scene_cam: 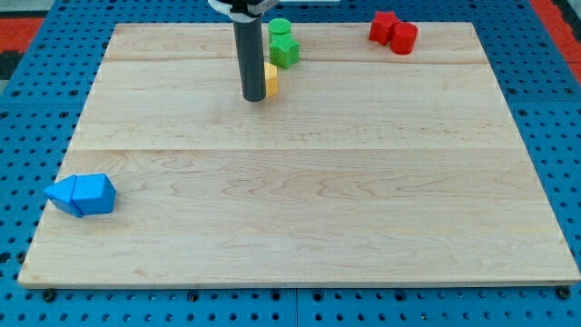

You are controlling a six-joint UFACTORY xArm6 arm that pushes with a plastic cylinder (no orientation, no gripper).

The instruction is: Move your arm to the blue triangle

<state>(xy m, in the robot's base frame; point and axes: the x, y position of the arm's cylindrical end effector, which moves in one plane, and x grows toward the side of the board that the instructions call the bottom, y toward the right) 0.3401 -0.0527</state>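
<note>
The blue triangle [64,194] lies at the view's lower left on the wooden board [300,182], touching a second blue block [94,193] on its right. My tip [253,97] stands near the view's top centre, far from the blue blocks, up and to their right. It is right beside a yellow block [270,81], which the rod partly hides.
Two green blocks [282,42] sit just above and right of the rod, one a cylinder [280,28]. Two red blocks [393,32] sit at the top right. The board lies on a blue pegboard surface [36,109].
</note>
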